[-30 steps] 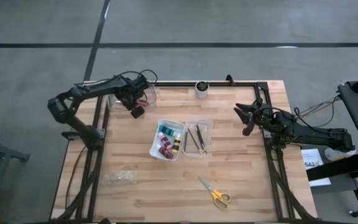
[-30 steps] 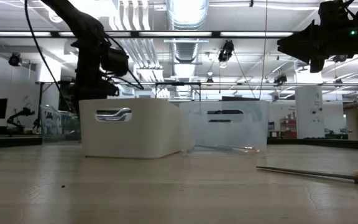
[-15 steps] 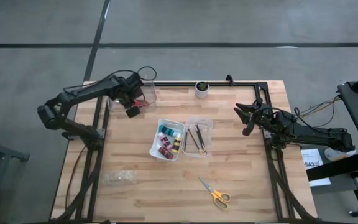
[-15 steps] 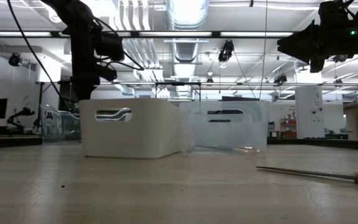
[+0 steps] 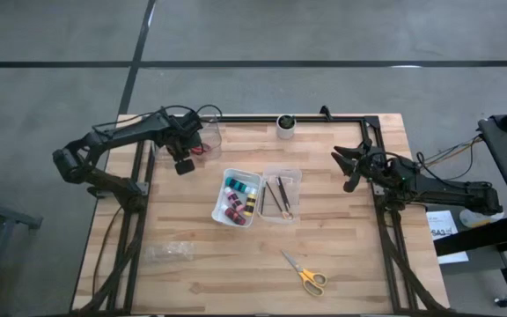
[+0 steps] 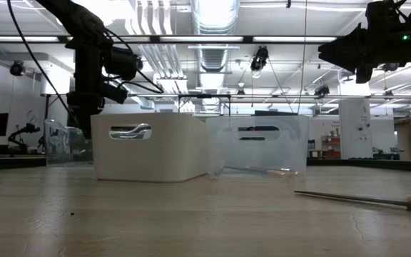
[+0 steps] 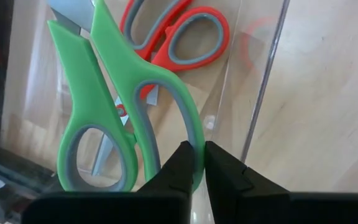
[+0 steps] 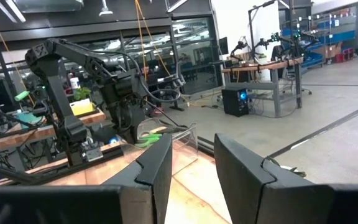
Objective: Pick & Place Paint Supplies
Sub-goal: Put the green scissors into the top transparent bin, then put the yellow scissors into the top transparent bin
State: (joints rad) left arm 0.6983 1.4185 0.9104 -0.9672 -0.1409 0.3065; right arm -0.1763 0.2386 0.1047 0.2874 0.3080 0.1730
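Note:
My left gripper (image 5: 183, 164) hangs by the clear bin (image 5: 203, 137) at the table's far left, shut on green-handled scissors (image 7: 114, 93). Red-handled scissors (image 7: 188, 37) lie flat on that bin's floor. Paint bottles (image 5: 236, 198) lie in a white bin (image 5: 221, 198) at mid-table. Thin dark brushes (image 5: 279, 195) lie in a clear bin (image 5: 282, 170) beside it. Yellow-handled scissors (image 5: 304, 273) lie flat on the table near the front edge. My right gripper (image 5: 346, 167) waits open above the table's right side, touching nothing. My left gripper holds the green scissors by the outer bow of one handle loop (image 7: 193, 138), pinched between its two fingers (image 7: 180, 163). The fingers come from above. The scissors stretch away over the bin's floor, blades far from the fingers; whether the blades touch the bin, I cannot tell.
A small white cup with a plant (image 5: 285, 125) stands at the far edge. A clear crumpled plastic piece (image 5: 167, 253) lies near the front left. A black frame rail (image 5: 324, 118) runs along the far edge. Bare wood spreads around the yellow scissors.
My left gripper has shifted a little beside the clear bin and has turned somewhat. It has stayed shut. The right arm has kept still.

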